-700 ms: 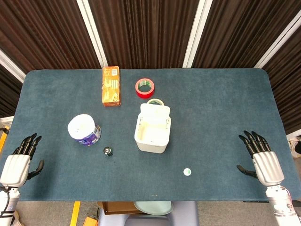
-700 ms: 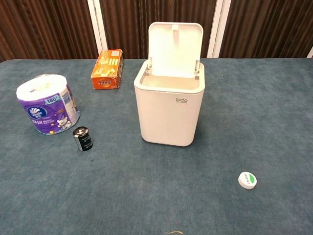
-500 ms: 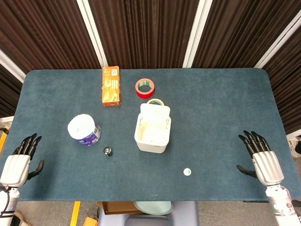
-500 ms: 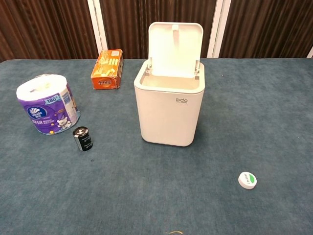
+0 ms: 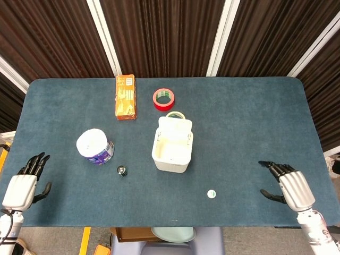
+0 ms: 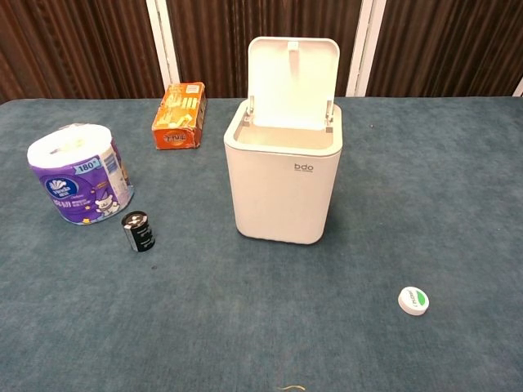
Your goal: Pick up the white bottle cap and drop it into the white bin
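Because the white bottle cap [image 5: 211, 194] lies flat on the blue table [image 5: 255, 122] near the front edge, on the right side and well apart from everything else, the right hand [image 5: 289, 183] is the natural one to fetch it; that hand hovers at the table's right front edge, empty, its dark fingers [image 5: 272, 167] spread and pointing inward toward the cap. The left hand [image 5: 22, 186] sits at the far left front corner, also empty with fingers apart, too far from the cap to be of use, and probably parked there to keep out of the way. The white bin [image 6: 284, 171] stands upright near the middle of the table with its lid [image 6: 292, 72] swung up and back, so the mouth is open and ready to take a drop from above. Other items sit clear of the likely path between cap and bin: a toilet paper roll [image 6: 78, 184] and a small black battery [image 6: 140, 231] to the left, an orange box [image 6: 180, 115] behind them, and a red tape roll [image 5: 163, 98] beyond the bin. Nothing has been grasped, so the task looks to be at its very start, with the reach toward the cap the step in hand.
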Motion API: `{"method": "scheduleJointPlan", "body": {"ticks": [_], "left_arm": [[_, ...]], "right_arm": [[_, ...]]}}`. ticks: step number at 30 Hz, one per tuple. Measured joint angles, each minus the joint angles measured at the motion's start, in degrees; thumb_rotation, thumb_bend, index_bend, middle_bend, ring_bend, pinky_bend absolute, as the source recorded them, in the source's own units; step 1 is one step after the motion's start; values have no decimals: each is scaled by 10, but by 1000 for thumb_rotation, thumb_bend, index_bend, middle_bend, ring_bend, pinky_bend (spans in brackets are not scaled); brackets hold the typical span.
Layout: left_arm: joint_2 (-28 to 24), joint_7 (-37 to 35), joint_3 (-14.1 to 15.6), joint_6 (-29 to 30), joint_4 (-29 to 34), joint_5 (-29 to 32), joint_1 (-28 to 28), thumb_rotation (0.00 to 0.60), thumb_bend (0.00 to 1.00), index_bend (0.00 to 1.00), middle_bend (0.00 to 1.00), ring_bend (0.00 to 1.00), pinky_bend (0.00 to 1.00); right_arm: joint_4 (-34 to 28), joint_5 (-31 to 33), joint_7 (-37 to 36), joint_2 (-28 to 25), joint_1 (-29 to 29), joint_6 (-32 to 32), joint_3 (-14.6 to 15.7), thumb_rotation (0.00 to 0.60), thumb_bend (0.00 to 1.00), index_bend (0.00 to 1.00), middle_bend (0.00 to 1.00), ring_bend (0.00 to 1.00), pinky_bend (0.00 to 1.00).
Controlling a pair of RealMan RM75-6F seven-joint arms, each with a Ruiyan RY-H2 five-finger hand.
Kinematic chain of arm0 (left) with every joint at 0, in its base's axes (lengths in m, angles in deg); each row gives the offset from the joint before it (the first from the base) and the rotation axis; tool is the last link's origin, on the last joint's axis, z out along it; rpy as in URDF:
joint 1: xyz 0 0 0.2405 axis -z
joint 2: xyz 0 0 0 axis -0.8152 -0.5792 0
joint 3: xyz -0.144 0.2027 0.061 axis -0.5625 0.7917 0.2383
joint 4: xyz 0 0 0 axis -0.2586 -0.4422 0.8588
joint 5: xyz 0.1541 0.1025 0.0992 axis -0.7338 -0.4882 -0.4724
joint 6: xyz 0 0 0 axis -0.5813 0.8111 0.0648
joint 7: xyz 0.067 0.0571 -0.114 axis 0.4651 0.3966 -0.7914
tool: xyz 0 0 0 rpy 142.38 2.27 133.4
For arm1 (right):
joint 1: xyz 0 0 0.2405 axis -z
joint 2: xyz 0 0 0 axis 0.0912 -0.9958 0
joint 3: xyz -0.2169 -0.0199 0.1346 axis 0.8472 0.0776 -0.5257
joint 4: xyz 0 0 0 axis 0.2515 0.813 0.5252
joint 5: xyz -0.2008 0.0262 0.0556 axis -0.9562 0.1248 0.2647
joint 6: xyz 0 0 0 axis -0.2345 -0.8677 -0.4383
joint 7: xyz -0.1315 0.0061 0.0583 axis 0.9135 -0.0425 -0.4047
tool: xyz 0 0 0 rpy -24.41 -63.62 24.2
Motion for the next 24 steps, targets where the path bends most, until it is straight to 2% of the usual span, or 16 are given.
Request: {"method": "scheduleJointPlan", "body": {"ticks": [5, 8, 18, 24], "left_arm": [[-13, 2, 2, -8, 19, 10, -2, 600, 434, 22, 34, 64, 274], [-22, -3, 2, -6, 30, 11, -5, 600, 434, 22, 44, 76, 274], [-34, -7, 2, -18, 42, 25, -6, 600, 433, 22, 53, 98, 287], [-40, -11, 0, -23, 49, 33, -7, 600, 433, 22, 61, 101, 290]], "right_arm": [[46, -23, -3, 28, -14, -4, 4, 600, 114, 551, 818, 921, 967], [49, -23, 10, 37, -24, 16, 6, 600, 114, 566, 878, 984, 1000], [2, -22, 56, 35, -87, 136, 16, 600, 144, 588, 909, 1000, 1000], [-3, -18, 71, 51, -119, 189, 22, 600, 150, 560, 909, 1000, 1000]]}}
